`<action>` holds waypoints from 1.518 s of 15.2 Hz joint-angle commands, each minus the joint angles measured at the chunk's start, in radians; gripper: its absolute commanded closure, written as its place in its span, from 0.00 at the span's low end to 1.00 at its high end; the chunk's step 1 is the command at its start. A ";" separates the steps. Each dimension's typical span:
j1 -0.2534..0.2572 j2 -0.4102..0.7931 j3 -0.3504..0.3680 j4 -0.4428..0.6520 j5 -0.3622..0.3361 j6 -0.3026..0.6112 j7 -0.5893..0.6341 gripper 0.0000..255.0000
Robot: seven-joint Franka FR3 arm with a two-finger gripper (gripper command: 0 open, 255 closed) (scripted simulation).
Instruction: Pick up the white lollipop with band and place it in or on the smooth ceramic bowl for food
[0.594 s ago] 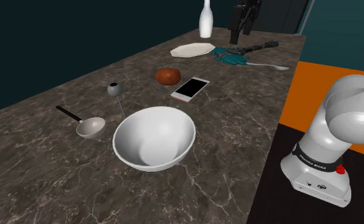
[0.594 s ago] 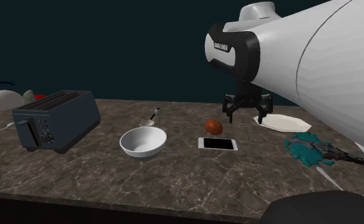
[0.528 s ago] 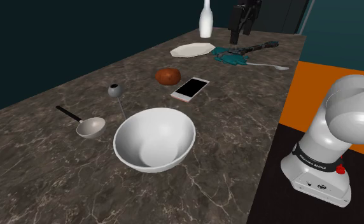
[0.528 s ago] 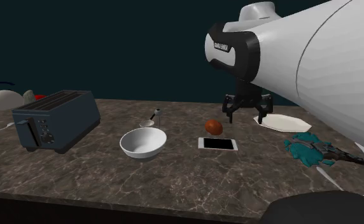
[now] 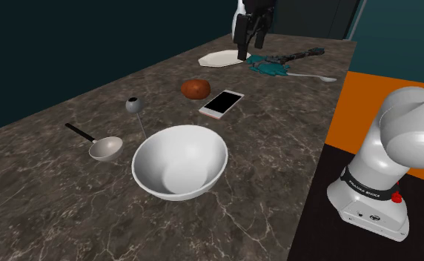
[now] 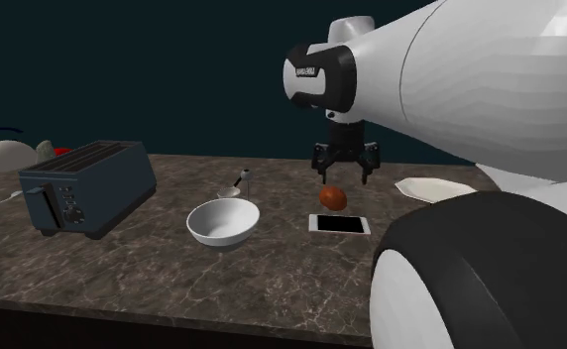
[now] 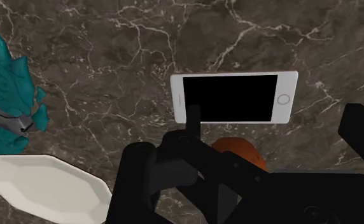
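Pincer [image 6: 346,179]: mine, released, fingers apart (grasping nothing).
Bowl [image 5: 179,159]: white, bare inside.
Lollipop [image 5: 134,104]: on desk [image 5: 277,148], at bowl's eleven o'clock, shoulder view.

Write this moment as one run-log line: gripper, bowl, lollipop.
gripper: open, empty, raised near phone | bowl: upright, empty | lollipop: beside bowl, not held
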 commanded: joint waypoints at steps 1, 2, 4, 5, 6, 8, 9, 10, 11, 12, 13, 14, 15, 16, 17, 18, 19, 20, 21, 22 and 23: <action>0.011 0.049 0.028 0.027 0.010 0.028 0.023 0.00; 0.016 0.074 0.043 0.044 0.014 0.039 0.035 0.00; 0.026 0.126 0.073 0.081 0.018 0.059 0.059 0.00; 0.030 0.153 0.087 0.101 0.019 0.068 0.072 0.00; 0.035 0.180 0.102 0.122 0.019 0.076 0.084 0.00; 0.043 0.235 0.131 0.166 0.015 0.092 0.110 0.00; 0.048 0.263 0.145 0.190 0.012 0.099 0.123 0.00; 0.052 0.292 0.160 0.215 0.008 0.105 0.136 0.00; 0.057 0.322 0.174 0.241 0.002 0.110 0.150 0.00; 0.061 0.352 0.188 0.268 -0.005 0.115 0.164 0.00; 0.066 0.382 0.202 0.296 -0.013 0.119 0.178 0.00; 0.072 0.413 0.216 0.325 -0.022 0.122 0.192 0.00; 0.078 0.445 0.230 0.355 -0.033 0.124 0.207 0.00; 0.085 0.478 0.242 0.386 -0.045 0.125 0.222 0.00; 0.093 0.511 0.255 0.419 -0.058 0.125 0.237 0.00; 0.101 0.545 0.267 0.454 -0.072 0.124 0.252 0.00; 0.110 0.579 0.279 0.489 -0.088 0.122 0.267 0.00; 0.121 0.615 0.290 0.526 -0.104 0.118 0.282 0.00; 0.132 0.651 0.300 0.565 -0.122 0.114 0.297 0.00; 0.146 0.688 0.309 0.606 -0.141 0.108 0.312 0.00; 0.160 0.726 0.318 0.649 -0.160 0.100 0.326 0.00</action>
